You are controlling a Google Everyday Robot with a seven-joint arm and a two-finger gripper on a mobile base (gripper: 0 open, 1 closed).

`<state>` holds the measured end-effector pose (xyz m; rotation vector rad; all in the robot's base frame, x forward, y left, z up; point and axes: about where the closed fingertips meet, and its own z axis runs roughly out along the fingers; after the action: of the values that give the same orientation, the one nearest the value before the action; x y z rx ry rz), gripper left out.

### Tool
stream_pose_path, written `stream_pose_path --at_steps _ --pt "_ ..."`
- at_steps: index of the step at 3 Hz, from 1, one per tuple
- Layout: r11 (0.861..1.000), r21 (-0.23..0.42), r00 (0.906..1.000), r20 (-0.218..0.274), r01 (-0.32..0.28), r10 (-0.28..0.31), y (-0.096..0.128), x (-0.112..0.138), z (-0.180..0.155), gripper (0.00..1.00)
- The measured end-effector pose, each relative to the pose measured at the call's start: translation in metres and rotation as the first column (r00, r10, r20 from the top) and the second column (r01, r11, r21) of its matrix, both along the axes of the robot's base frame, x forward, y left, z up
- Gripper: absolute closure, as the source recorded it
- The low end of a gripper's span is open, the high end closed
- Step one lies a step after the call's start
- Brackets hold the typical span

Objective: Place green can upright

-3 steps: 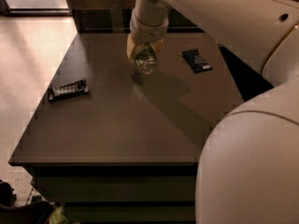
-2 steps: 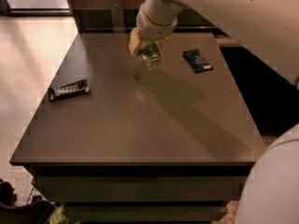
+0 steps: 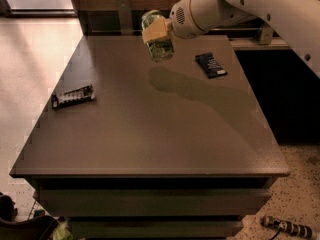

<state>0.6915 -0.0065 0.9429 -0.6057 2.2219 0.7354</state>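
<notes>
The gripper (image 3: 155,31) is pinched across the upper body of the green can (image 3: 161,50), one tan finger (image 3: 154,30) crossing the side that faces the camera. The can hangs clear of the table (image 3: 150,134), above its far edge at about 12 o'clock. A separate shadow (image 3: 167,79) on the tabletop at the can's 6 o'clock suggests that the can is not yet set down. The can is close to upright, leaning slightly, with its top toward 11 o'clock. A side grip of this kind probably leaves the base free to meet the surface. The white arm (image 3: 250,4) reaches in from 2 o'clock, its wrist slanting down toward the can. One snack wrapper (image 3: 73,96) lies at 9 o'clock and another wrapper (image 3: 210,65) at 2 o'clock, both well apart from the can.
</notes>
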Motion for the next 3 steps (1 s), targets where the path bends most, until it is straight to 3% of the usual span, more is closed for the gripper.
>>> stream_pose_path --at_steps 1,2,3 --pt "0.989 0.06 0.9869 0.091 -0.138 0.133 0.007 -0.011 0.008 1.0" --pt "0.97 0.052 0.9556 0.193 -0.237 0.223 0.013 -0.023 0.007 1.0" --pt "0.949 0.012 0.9069 0.299 -0.314 0.297 0.021 -0.03 -0.003 1.0"
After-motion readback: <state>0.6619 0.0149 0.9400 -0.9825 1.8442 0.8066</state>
